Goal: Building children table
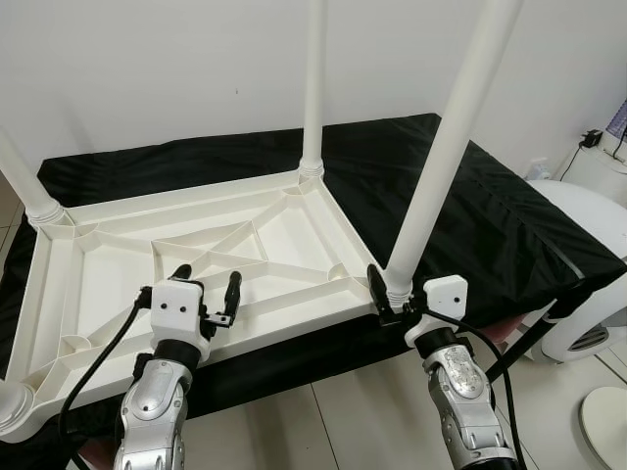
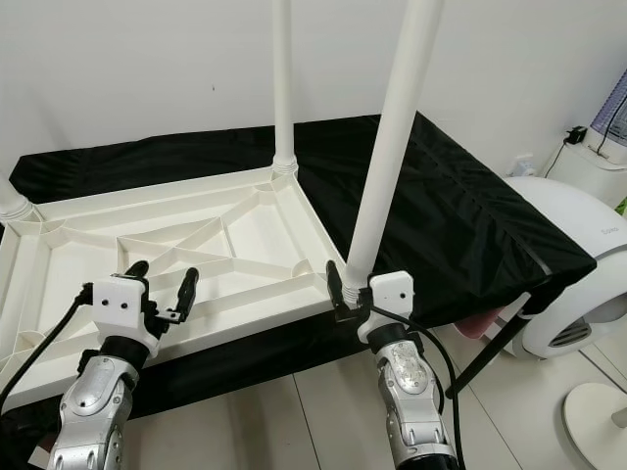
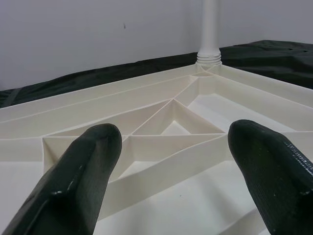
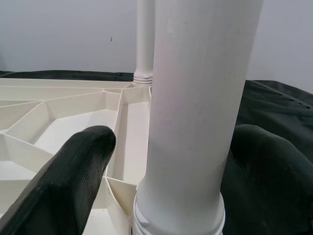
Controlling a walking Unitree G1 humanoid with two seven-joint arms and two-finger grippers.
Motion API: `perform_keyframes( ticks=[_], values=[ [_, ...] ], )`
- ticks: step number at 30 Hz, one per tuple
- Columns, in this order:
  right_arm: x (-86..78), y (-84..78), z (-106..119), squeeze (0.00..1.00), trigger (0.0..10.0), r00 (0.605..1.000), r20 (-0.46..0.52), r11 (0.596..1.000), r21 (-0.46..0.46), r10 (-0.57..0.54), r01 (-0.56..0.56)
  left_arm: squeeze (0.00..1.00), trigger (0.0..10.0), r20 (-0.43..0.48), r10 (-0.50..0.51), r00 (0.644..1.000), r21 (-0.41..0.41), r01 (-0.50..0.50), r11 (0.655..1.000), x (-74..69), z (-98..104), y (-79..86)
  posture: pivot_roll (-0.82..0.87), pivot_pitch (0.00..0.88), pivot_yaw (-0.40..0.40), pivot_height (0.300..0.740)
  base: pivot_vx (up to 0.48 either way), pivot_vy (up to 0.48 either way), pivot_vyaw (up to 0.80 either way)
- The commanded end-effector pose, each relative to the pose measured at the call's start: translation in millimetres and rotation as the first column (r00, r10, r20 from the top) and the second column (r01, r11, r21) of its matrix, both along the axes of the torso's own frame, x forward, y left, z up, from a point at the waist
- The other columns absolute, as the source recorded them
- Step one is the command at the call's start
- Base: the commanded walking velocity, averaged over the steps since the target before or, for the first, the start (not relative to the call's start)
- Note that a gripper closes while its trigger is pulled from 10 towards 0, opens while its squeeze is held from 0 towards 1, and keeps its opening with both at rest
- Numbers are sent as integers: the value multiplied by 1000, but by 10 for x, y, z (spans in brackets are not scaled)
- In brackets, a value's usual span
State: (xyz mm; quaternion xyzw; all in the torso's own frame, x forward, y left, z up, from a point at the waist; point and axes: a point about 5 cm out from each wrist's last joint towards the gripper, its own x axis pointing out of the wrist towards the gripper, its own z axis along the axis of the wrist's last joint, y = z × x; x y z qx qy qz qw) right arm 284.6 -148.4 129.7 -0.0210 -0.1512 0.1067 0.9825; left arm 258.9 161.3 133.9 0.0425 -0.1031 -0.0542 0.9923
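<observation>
Lying upside down on a black-covered surface [image 1: 509, 225], the white plastic children's tabletop [image 1: 196, 264] shows its ribbed underside, so the leg sockets at the corners face up. Far-left leg [image 1: 24, 186] stands in its corner; a further leg base [image 1: 10, 401] shows at the near-left corner. Left claw [image 1: 208, 294] hovers over the near long rim, fingers spread, gripping nothing — likely waiting or ready to steady the top. Back leg [image 1: 313, 88] upright in its far corner. Near-right leg [image 1: 446, 147] upright in its socket, threaded collar at the base. Right claw [image 1: 390, 302] sits at that collar, fingers [image 4: 73, 181] either side of the post with gaps showing, not clamped. Judgement: seating or twisting this leg is the step in hand.
</observation>
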Motion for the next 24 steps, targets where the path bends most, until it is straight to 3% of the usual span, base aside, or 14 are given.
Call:
perform_keyframes(
  ticks=[1, 24],
  values=[
    [2, -28, -9, 0, 10000, 1000, -10, 1000, -8, -12, 11, 0, 10000, 3, 143, 990, -83, -142, 986, -21, -18, -29, -39, 29, 6, 740, 0, 0, 0],
    [11, -38, -16, 0, 10000, 1000, -17, 1000, -16, -10, 10, 0, 10000, 5, 131, 991, -89, -130, 987, -11, -9, -56, -41, 17, -4, 740, 0, 0, 0]
  ],
)
